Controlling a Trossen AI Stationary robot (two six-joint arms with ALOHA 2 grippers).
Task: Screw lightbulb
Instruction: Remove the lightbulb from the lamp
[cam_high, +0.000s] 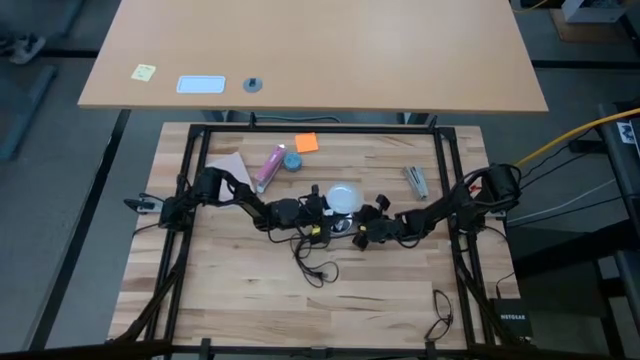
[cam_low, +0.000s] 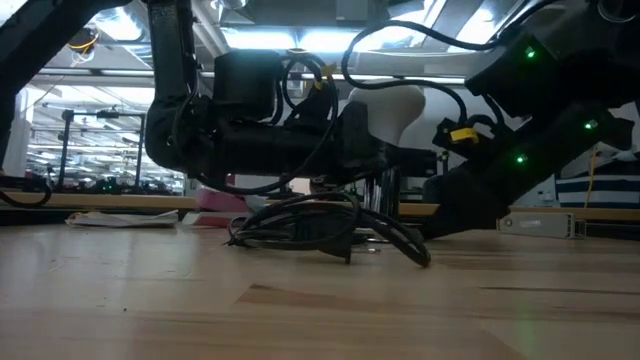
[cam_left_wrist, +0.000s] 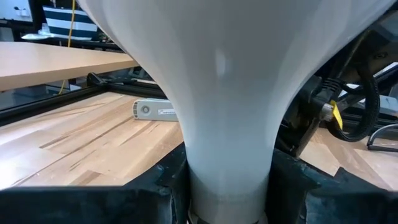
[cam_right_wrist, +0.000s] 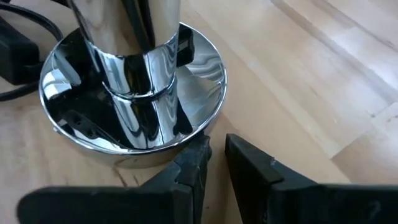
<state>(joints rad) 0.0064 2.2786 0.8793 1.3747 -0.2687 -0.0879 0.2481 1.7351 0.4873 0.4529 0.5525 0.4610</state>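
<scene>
Closest to the left wrist camera, the narrow neck of the lightbulb (cam_left_wrist: 230, 124) is held between the two dark fingers (cam_left_wrist: 155, 186) of the left gripper (cam_left_wrist: 229, 196), which are closed on it from both sides. Seen from above, the white globe of the bulb (cam_high: 345, 196) is found at the middle of the wooden table (cam_high: 240, 290), with the left gripper (cam_high: 318, 205) on one side and the right gripper (cam_high: 372, 225) on the other. From table height, the bulb (cam_low: 385, 110) is seen raised above a bundle of black cord (cam_low: 330, 225) that lies on the wood. By the right wrist camera, the shiny silver lamp base (cam_right_wrist: 134, 87) is shown, and the right gripper (cam_right_wrist: 214, 158) is placed at the rim of its disc, the fingers (cam_right_wrist: 193, 165) only a narrow gap apart. Whether the rim is pinched cannot be told. Behind the arms, an orange note (cam_high: 306, 143) and a pink tube (cam_high: 270, 166) are lying apart from the bulb.
</scene>
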